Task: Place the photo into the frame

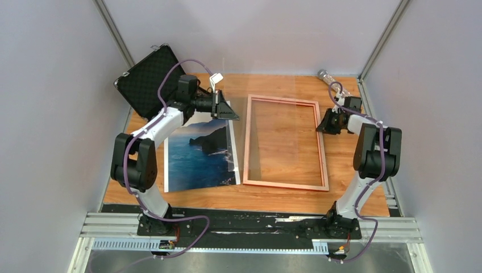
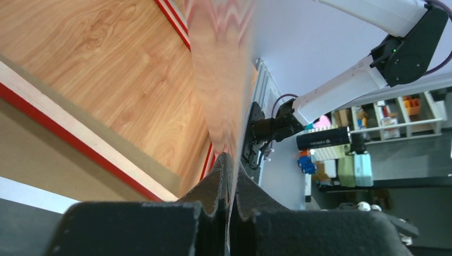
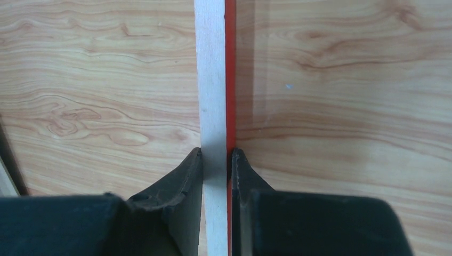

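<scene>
The frame [image 1: 286, 142] lies flat in the middle of the wooden table, pinkish-copper face up. My right gripper [image 1: 325, 122] is shut on its right rail; the right wrist view shows the jaws [image 3: 216, 154] pinching the white-and-red edge [image 3: 216, 80]. The photo [image 1: 196, 153], sea and cliffs face up, lies flat left of the frame. My left gripper [image 1: 230, 111] is above the photo's far right corner. It is shut on a thin clear pane [image 1: 232, 145] held by its left edge, reaching out over the frame. The left wrist view shows it edge-on [image 2: 221, 80] between the jaws [image 2: 230, 160], with the frame's red edge [image 2: 80, 141] below.
A black foam-lined case [image 1: 148, 77] stands open at the back left corner. A small clear cylinder [image 1: 325, 74] lies at the back right. Grey walls close in on three sides. Bare wood shows inside the frame and along the front edge [image 1: 256, 196].
</scene>
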Robot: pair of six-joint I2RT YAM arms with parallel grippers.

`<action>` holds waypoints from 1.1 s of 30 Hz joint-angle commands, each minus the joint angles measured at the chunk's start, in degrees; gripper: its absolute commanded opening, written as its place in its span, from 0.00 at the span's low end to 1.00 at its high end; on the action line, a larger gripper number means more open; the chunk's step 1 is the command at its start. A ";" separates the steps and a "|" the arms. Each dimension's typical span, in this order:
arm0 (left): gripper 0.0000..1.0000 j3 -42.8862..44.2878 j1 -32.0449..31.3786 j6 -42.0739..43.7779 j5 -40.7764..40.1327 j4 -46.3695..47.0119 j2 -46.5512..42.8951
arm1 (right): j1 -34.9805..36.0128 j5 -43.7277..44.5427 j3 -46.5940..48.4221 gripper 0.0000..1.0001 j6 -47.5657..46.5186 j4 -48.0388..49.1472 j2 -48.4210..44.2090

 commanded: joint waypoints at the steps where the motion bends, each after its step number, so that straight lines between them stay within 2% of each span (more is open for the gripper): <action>1: 0.00 -3.73 -0.95 -12.64 2.87 14.94 0.95 | 0.61 -3.46 1.32 0.06 4.14 1.61 2.06; 4: 0.00 -5.59 -1.89 -21.23 2.52 24.79 1.29 | 1.08 -3.65 1.03 0.11 4.52 2.10 2.14; 8: 0.00 -7.15 -3.51 -28.91 1.47 32.48 2.67 | 1.11 -3.54 0.55 0.20 4.75 2.34 1.86; 10: 0.00 -7.25 -4.25 -31.44 1.03 34.88 3.82 | 1.14 -3.56 0.44 0.23 4.76 2.36 1.68; 17: 0.00 -5.92 -5.83 -36.90 0.83 42.10 8.88 | 1.11 -3.39 0.05 0.46 4.56 2.24 0.45; 26: 0.00 -5.86 -6.38 -41.61 0.66 50.03 13.38 | -0.98 -2.47 -1.42 0.57 3.47 0.95 -6.30; 33: 0.00 -5.32 -7.01 -48.56 0.80 59.42 17.57 | -6.58 -4.42 -3.41 0.63 2.69 -0.32 -11.55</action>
